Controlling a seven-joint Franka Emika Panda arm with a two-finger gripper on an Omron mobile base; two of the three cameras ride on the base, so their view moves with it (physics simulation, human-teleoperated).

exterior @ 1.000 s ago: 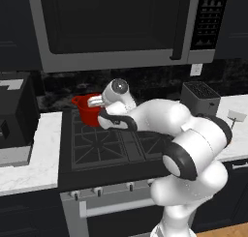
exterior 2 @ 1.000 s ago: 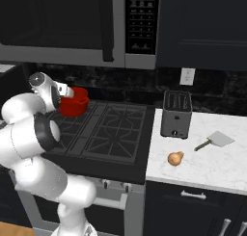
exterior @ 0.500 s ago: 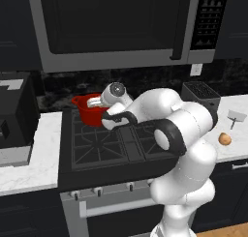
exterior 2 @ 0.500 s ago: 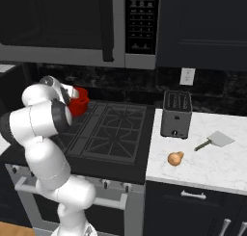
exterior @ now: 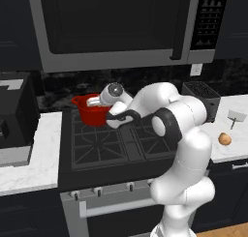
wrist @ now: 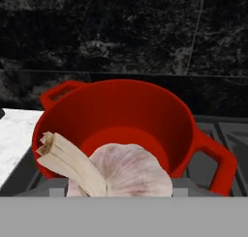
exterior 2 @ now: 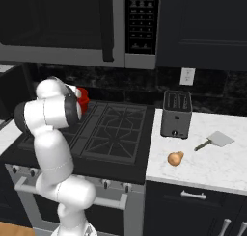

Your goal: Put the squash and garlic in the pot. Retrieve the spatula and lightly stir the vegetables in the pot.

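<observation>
Clearly, a head of garlic [wrist: 127, 170] is gripped in the pincer [exterior: 95, 102], as seen in the hand view, where the pale bulb sits at the bottom of the frame with its cut stalk pointing up and to the left. The fingertips themselves are seen on either side of the bulb, and the grip is judged from how the garlic is carried right at the hand. Just beyond the garlic the red pot [wrist: 133, 125] is seen from above and in front, its inside bare and its two loop handles standing out at either side of the rim.

From the left base view the pot [exterior: 92, 111] is found on the rear left burner of the black stove [exterior: 104, 146], and the hand is held at its rim on the side nearer the arm. From the right base view the pot [exterior 2: 82, 98] is largely covered by the arm's white upper links, with a red edge visible beside them.

On the white counter [exterior 2: 212, 163] to the right of the stove, the squash [exterior 2: 175, 158] is lying in front of a dark toaster [exterior 2: 176, 113]. The spatula [exterior 2: 215, 140] is lying flat just beyond the squash, to its right, its handle turned toward the squash. A microwave [exterior: 111, 25] is mounted above the stove.
</observation>
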